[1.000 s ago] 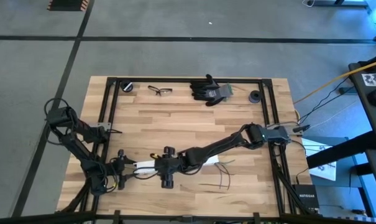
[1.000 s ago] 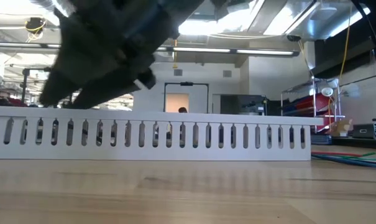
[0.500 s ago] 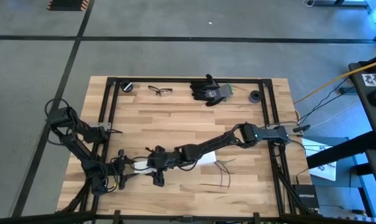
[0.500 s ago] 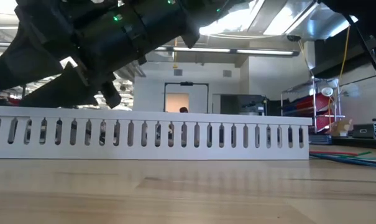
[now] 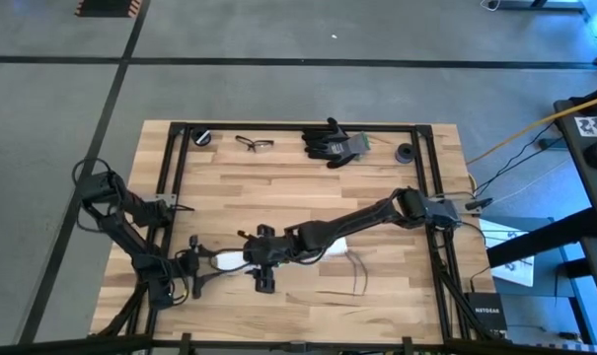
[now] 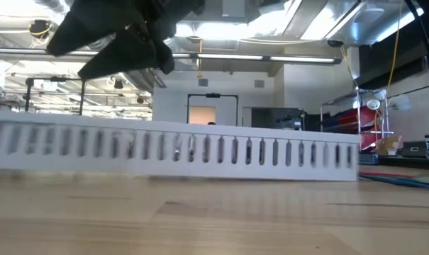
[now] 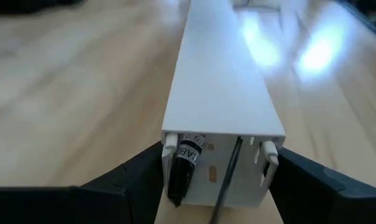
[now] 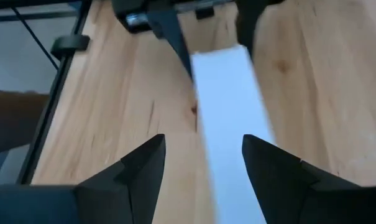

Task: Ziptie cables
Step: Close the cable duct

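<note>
Left wrist view: left tool clamps the long white slotted plastic duct; right tool, fingers spread, hovers above it. Thin dark cables (splayed) lie near the wooden counter's front edge.

I see the slotted duct lying across the table front, left gripper at its left end, right gripper over it; cables right of it; glasses, glove at the far edge.
</note>
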Available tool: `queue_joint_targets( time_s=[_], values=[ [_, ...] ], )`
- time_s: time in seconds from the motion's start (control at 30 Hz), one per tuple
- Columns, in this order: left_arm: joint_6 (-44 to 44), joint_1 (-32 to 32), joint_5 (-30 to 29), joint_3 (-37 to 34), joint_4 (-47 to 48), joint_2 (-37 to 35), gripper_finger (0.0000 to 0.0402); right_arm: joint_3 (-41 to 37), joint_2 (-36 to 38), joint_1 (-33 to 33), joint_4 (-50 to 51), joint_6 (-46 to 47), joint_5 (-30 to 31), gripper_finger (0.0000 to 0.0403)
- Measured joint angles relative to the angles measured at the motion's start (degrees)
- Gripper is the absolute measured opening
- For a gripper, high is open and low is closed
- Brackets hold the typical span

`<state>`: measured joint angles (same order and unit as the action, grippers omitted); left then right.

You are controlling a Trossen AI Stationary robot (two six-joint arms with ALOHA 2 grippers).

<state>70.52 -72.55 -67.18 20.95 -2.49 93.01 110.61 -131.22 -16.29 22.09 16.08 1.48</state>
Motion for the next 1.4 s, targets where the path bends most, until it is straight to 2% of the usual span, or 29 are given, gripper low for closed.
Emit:
queue_joint_targets(
  time_s=[0.07, 0.33, 0.6, 0.8, 1.0, 1.17, 1.4],
  values=[
    [1.8, 0.1, -2.4, 0.1, -0.5, 2.5, 0.0235, 0.0, 0.0, -0.3, -0.8, 0.1, -0.1, 0.0202],
    [5.1, 2.4, -4.1, 0.2, -3.2, 11.3, 0.0235, 0.1, -0.4, -1.1, -0.9, 0.4, 2.8, 0.0202],
    [5.1, 3.6, -3.2, 0.3, -2.5, 12.2, 0.0235, 0.2, -2.1, -0.9, 4.5, 0.4, 5.3, 0.0202],
    [5.6, 3.7, -2.8, 0.3, -2.5, 12.2, 0.0235, 0.2, -2.8, -0.3, 6.9, 0.0, 11.5, 0.0202],
    [5.8, 3.7, -2.6, 0.3, -2.5, 12.3, 0.0235, 0.2, -4.1, 1.2, 7.1, 0.0, 10.5, 0.0202],
    [5.9, 3.7, -2.4, 0.3, -2.5, 12.3, 0.0235, 0.3, -5.9, 1.7, 1.9, 0.2, 7.2, 0.0202],
    [6.0, 3.7, -2.3, 0.3, -2.6, 12.3, 0.0235, 0.4, -7.0, 1.7, -1.2, 0.4, 6.4, 0.0202]
  ],
)
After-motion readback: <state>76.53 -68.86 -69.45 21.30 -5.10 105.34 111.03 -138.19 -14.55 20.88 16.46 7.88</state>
